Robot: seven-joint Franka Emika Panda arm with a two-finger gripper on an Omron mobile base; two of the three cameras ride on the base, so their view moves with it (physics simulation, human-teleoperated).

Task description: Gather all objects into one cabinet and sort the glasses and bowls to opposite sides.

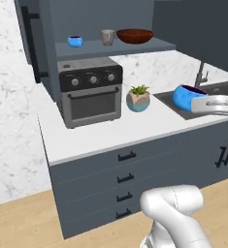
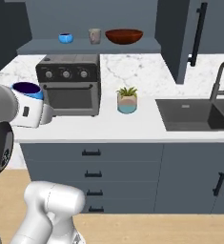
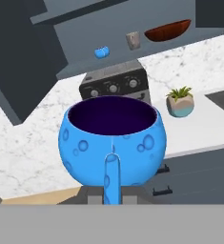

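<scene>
Beyond our claw, the cabinet shelf (image 2: 85, 46) carries a blue cup (image 2: 65, 37), tumbler (image 2: 94, 35) and red-brown bowl (image 2: 124, 36); the counter (image 2: 132, 125) bears oven (image 2: 69, 84) and plant (image 2: 127, 100).

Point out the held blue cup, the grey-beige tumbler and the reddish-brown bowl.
held blue cup (image 3: 112, 143), hand view, front of its body.
grey-beige tumbler (image 2: 94, 36), right base view, its side wall.
reddish-brown bowl (image 1: 135, 36), left base view, its outer wall.
</scene>
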